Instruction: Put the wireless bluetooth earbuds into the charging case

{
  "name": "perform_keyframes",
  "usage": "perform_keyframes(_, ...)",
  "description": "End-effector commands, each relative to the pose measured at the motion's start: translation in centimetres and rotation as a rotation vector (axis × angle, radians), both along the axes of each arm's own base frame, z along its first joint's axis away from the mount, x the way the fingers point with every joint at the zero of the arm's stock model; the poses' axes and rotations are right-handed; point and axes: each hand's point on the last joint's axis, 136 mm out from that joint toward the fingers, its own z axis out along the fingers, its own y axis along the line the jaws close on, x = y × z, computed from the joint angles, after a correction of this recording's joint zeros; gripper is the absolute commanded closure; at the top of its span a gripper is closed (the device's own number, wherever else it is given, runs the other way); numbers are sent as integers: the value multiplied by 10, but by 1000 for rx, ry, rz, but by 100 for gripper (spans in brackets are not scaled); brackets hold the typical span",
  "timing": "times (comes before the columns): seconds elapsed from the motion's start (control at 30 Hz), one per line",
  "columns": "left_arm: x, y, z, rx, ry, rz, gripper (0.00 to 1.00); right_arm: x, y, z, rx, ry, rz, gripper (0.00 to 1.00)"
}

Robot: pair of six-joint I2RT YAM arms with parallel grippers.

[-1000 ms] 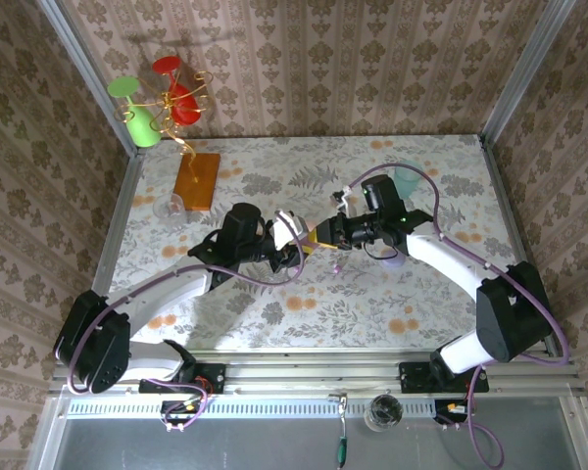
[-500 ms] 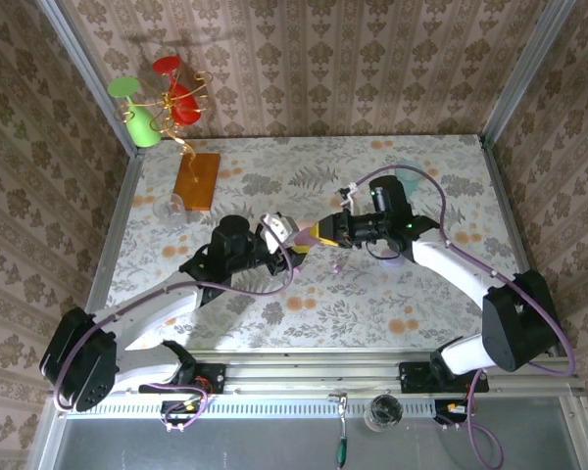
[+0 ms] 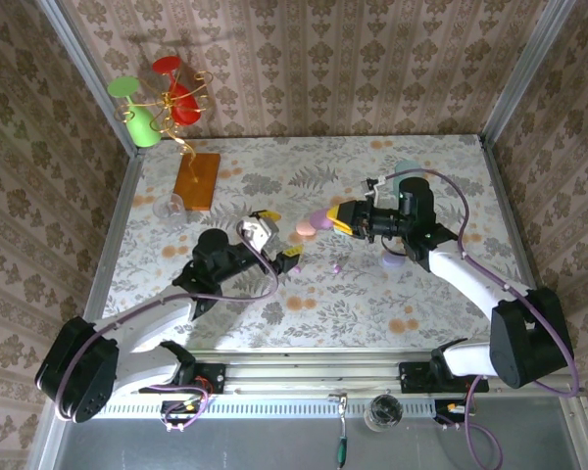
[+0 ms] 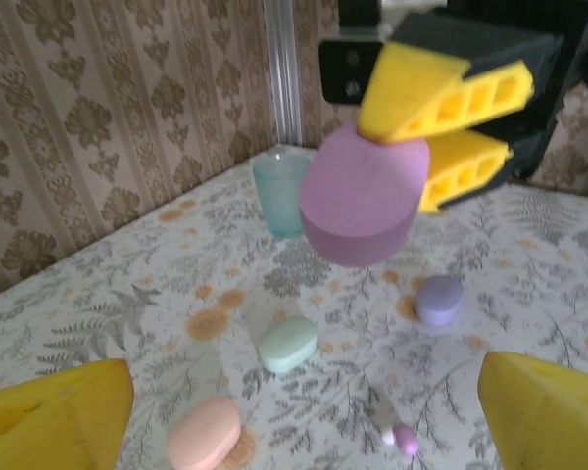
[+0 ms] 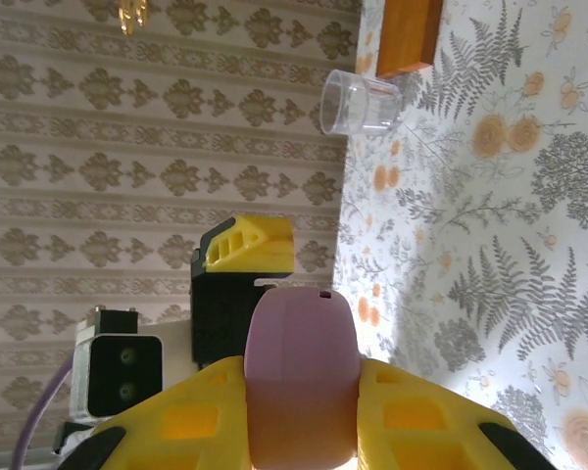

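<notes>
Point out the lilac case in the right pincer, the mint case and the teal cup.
lilac case (image 4: 358,211), left wrist view, middle of its front face.
mint case (image 4: 287,343), left wrist view, middle of its top.
teal cup (image 4: 279,201), left wrist view, its side wall.

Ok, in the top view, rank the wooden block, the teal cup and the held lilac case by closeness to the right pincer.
1. The lilac case, gripped in the right pincer itself.
2. The teal cup, behind it, toward the table's back right.
3. The wooden block, far off at the back left.
</notes>
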Motion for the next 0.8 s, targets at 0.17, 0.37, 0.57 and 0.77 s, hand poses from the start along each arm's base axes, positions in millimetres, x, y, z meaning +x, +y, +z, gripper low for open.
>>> perform_keyframes(0.17,-3,-10,57,-251,-140,-122,7,-7,2,60,277,-31,30,84)
perform_keyframes(0.37,0,-16,65,-292,-173,-180,12,-14,10,73,354,-9,37,85)
perform_keyframes(0.57,-10,-28,72,-280,-198,-286,30,-21,28,82,392,1,85,85)
perform_keyframes(0.77,-15,-31,79,-284,-207,-338,36,-23,32,86,403,-7,103,85)
